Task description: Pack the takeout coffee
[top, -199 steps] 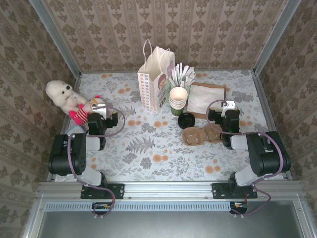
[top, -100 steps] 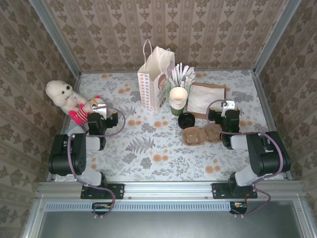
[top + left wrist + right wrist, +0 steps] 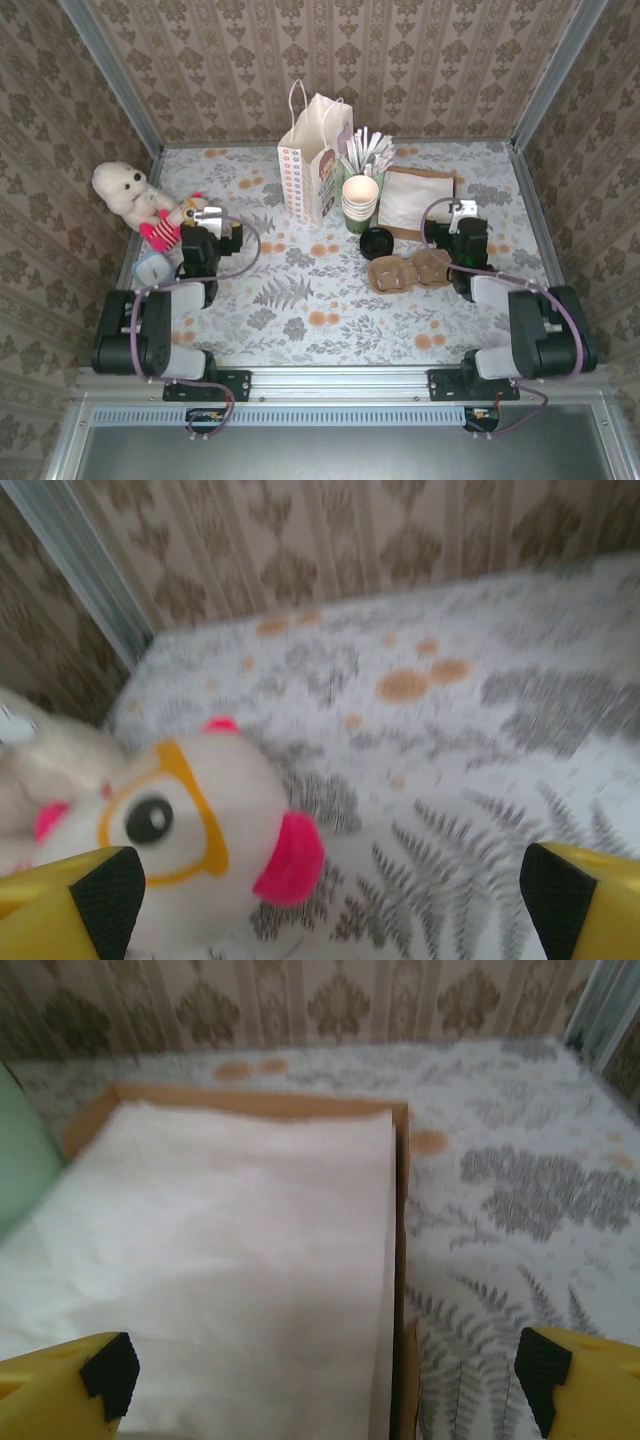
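The pile of cup lids, as I take that dark round thing to be, sits right of the table's point(image 3: 300, 300) middle. It is just in front of the stack of cups point(image 3: 360, 197) and just behind the brown carrier point(image 3: 405, 272). The bag point(image 3: 315, 165) stands upright to its rear left, mouth up.

The right gripper point(image 3: 460, 218) is spread wide and holds nothing. It hangs to the lids' right, over the near edge of the napkin tray point(image 3: 402, 1260). The left gripper point(image 3: 212, 224) is likewise spread and empty, well apart from the lids, with a plush toy point(image 3: 190, 830) just beside 1 finger.

The risks come from crowding. Jaws this wide, coming in at the lids, could clip the cups or catch the carrier's rim. Too hard a squeeze could buckle the lids. The bag looks light, so a nudge on its rim or handles may topple it. If the left arm swings out carelessly, it could drag the toy along.

Walls close 3 sides. The best open room is the bare middle between the 2 arms, and the clearest approach to the lids looks to be from its near left.
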Tool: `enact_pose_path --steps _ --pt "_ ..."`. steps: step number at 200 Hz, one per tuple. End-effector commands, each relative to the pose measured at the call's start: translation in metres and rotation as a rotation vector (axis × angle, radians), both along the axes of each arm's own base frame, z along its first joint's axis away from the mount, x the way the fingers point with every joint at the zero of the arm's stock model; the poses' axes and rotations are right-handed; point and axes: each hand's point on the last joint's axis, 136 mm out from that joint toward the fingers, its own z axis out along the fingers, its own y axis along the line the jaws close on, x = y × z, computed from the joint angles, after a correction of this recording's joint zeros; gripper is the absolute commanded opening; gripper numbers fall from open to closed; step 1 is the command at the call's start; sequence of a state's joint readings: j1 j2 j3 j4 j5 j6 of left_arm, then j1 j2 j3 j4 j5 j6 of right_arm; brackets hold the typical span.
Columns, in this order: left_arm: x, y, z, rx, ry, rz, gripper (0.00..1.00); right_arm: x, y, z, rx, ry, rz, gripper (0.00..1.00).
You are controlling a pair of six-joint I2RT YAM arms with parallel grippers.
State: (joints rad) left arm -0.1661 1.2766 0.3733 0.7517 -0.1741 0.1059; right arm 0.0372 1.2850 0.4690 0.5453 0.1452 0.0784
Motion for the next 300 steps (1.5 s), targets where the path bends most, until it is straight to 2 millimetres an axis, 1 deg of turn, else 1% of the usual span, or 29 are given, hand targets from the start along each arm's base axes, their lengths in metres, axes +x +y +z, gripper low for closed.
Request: enact_pose_path --steps 1,16,25,29,35,46,49,50,51,54,62,74,88,100,119,133,137,140,149,154,157,178,197,213,224,249,261,277,300 --pt "-0.013 0.002 0.033 0.000 -0.064 0.086 1.00 -0.008 0.008 0.024 0.123 0.034 0.002 1.00" --pt "-0.022 -0.004 0.052 -0.094 -0.085 0.131 1.00 -0.015 0.015 0.035 0.260 0.067 -0.023 1.00" --pt "-0.027 -0.004 0.054 -0.158 -0.049 0.178 1.00 -0.019 0.023 0.040 0.361 0.099 -0.020 1.00" --pt "-0.029 -0.002 0.054 -0.217 -0.028 0.215 1.00 -0.020 0.029 0.043 0.402 0.113 -0.005 1.00" --pt "-0.033 0.002 0.051 -0.287 0.016 0.276 1.00 -0.024 0.036 0.045 0.459 0.146 0.010 1.00" --pt "-0.044 0.013 0.039 -0.410 0.121 0.416 1.00 -0.027 0.048 0.047 0.565 0.205 0.017 1.00" --pt "-0.048 0.015 0.032 -0.415 0.156 0.445 1.00 -0.028 0.052 0.048 0.590 0.221 0.021 1.00" --pt "-0.048 0.015 0.034 -0.433 0.154 0.453 1.00 -0.028 0.053 0.048 0.602 0.226 0.020 1.00" --pt "-0.052 0.017 0.027 -0.410 0.188 0.463 1.00 -0.028 0.054 0.049 0.611 0.232 0.019 1.00" --pt "-0.054 0.018 0.026 -0.430 0.210 0.488 1.00 -0.028 0.058 0.049 0.636 0.249 0.025 0.99" --pt "-0.059 0.019 0.020 -0.463 0.266 0.536 1.00 -0.029 0.070 0.051 0.687 0.294 0.046 0.98" --pt "-0.059 0.012 0.013 -0.499 0.332 0.542 1.00 -0.031 0.085 0.054 0.710 0.363 0.065 0.96" --pt "-0.053 -0.005 0.010 -0.521 0.389 0.465 1.00 -0.031 0.101 0.059 0.683 0.411 0.089 0.95" --pt "-0.047 -0.019 0.013 -0.535 0.414 0.395 1.00 -0.028 0.111 0.064 0.652 0.433 0.089 0.93" --pt "-0.043 -0.026 0.020 -0.563 0.429 0.377 1.00 -0.020 0.128 0.072 0.617 0.461 0.102 0.90" --pt "-0.039 -0.035 0.026 -0.541 0.444 0.314 1.00 -0.011 0.141 0.072 0.577 0.479 0.116 0.87" --pt "-0.038 -0.037 0.027 -0.537 0.445 0.296 1.00 -0.009 0.144 0.076 0.565 0.475 0.121 0.86" --pt "-0.037 -0.039 0.028 -0.536 0.444 0.284 1.00 -0.005 0.147 0.069 0.551 0.495 0.115 0.85" --pt "-0.035 -0.044 0.030 -0.539 0.440 0.253 1.00 0.002 0.152 0.067 0.521 0.508 0.111 0.84" --pt "-0.035 -0.046 0.031 -0.545 0.437 0.239 1.00 0.007 0.155 0.070 0.509 0.502 0.111 0.82" --pt "-0.035 -0.047 0.031 -0.549 0.436 0.234 1.00 0.006 0.155 0.066 0.495 0.524 0.103 0.81" --pt "-0.033 -0.047 0.029 -0.579 0.425 0.243 1.00 0.020 0.163 0.065 0.443 0.546 0.094 0.74" --pt "-0.032 -0.045 0.029 -0.579 0.413 0.250 1.00 0.028 0.168 0.061 0.385 0.567 0.082 0.68" --pt "-0.032 -0.041 0.031 -0.562 0.400 0.264 1.00 0.032 0.173 0.056 0.337 0.598 0.074 0.67" --pt "-0.030 -0.040 0.033 -0.535 0.389 0.247 1.00 0.035 0.176 0.054 0.305 0.616 0.071 0.59" --pt "-0.026 -0.048 0.040 -0.486 0.358 0.155 1.00 0.041 0.181 0.051 0.227 0.644 0.060 0.45" --pt "-0.027 -0.050 0.041 -0.494 0.357 0.140 1.00 0.043 0.181 0.050 0.189 0.663 0.049 0.39" --pt "-0.030 -0.058 0.044 -0.513 0.371 0.087 1.00 0.046 0.181 0.052 0.147 0.670 0.038 0.32" --pt "-0.034 -0.071 0.045 -0.528 0.389 0.011 1.00 0.050 0.178 0.054 0.110 0.671 0.011 0.30"
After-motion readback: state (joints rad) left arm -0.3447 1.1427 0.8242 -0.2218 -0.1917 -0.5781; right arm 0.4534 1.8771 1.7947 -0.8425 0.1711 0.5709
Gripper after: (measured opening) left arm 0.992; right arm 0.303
